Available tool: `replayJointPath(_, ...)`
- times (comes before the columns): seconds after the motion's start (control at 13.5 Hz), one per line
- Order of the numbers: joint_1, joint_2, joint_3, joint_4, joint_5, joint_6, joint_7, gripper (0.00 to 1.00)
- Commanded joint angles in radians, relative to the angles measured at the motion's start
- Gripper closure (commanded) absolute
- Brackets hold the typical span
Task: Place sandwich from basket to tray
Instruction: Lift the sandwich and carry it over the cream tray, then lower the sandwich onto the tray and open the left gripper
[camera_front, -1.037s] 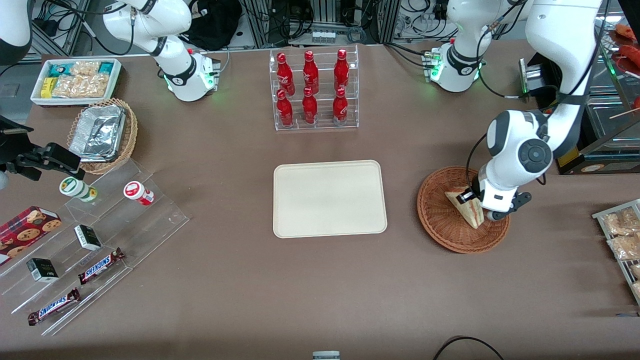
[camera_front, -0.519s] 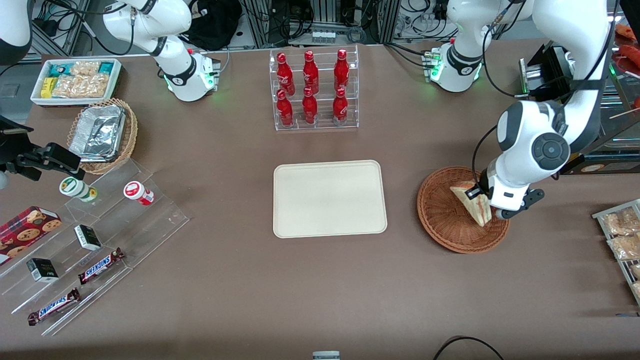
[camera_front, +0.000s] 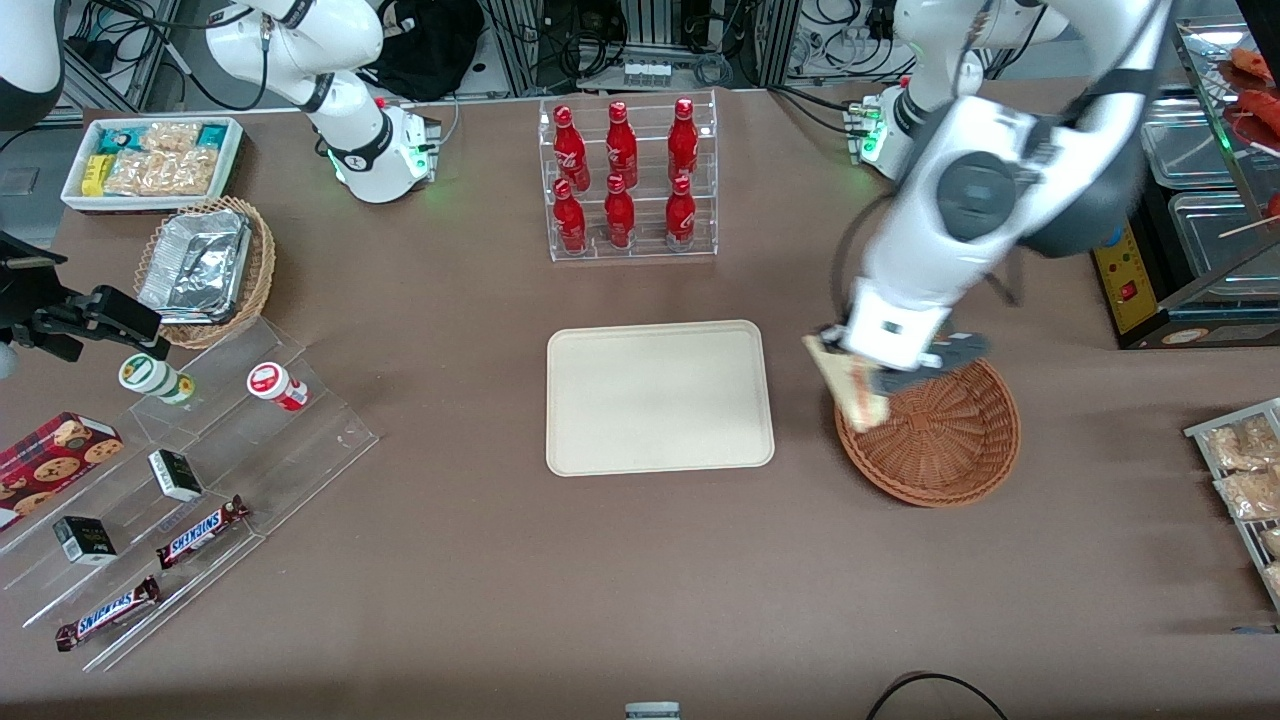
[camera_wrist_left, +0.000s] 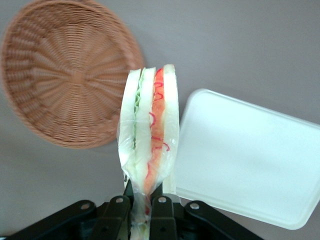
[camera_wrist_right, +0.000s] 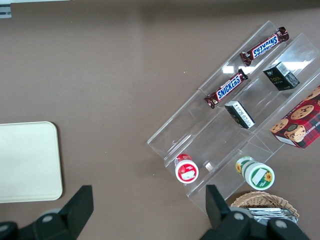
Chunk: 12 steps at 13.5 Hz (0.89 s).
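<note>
- The sandwich (camera_front: 850, 380) is off the wicker and in the air, hanging over the rim of the basket (camera_front: 940, 455) on the edge that faces the tray (camera_front: 660, 397). Its wrapped wedge points away from the wrist, with the green and red filling stripes plain to see along the cut edge (camera_wrist_left: 149, 135).
- The gripper (camera_wrist_left: 141, 207) grasps it: the two black fingers (camera_wrist_left: 161, 210) are clenched on the wedge's narrow end, so the bread stands out from them like a blade.
- In the front view the gripper (camera_front: 872, 372) sits above the basket's rim, between the basket's middle and the tray, with the left arm's wrist leaning over it.
- The basket now holds nothing; its woven floor shows bare in the wrist view (camera_wrist_left: 70, 75).
- The tray lies flat on the worktop (camera_front: 480, 560) just beside the basket, with a strip of bare brown surface between them. Nothing is on it.
- Farther from the front camera than the tray stands a clear rack of red bottles (camera_front: 625, 175), well apart from the carry path.
- Progress, as I judge it: the pickup and lift are done and the carry is under way. What is left is to cross the short gap to the tray, lower the sandwich onto it, let go and draw the arm away.
</note>
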Motion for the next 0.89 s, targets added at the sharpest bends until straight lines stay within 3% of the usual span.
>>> replayJointPath(0.0,-0.155,0.22,0.001,0.187,0.119,-0.023,-0.142,0.94)
replayJointPath(0.3,-0.289,0.396,0.004,0.299,0.165,0.052,-0.155,0.93)
replayJointPath(0.44,-0.306,0.452,0.003,0.296,0.225,0.115,-0.153,0.93)
replayJointPath(0.67,-0.332,0.521,0.006,0.295,0.245,0.181,-0.153,0.92)
replayJointPath(0.81,-0.345,0.552,0.004,0.293,0.295,0.198,-0.153,0.9)
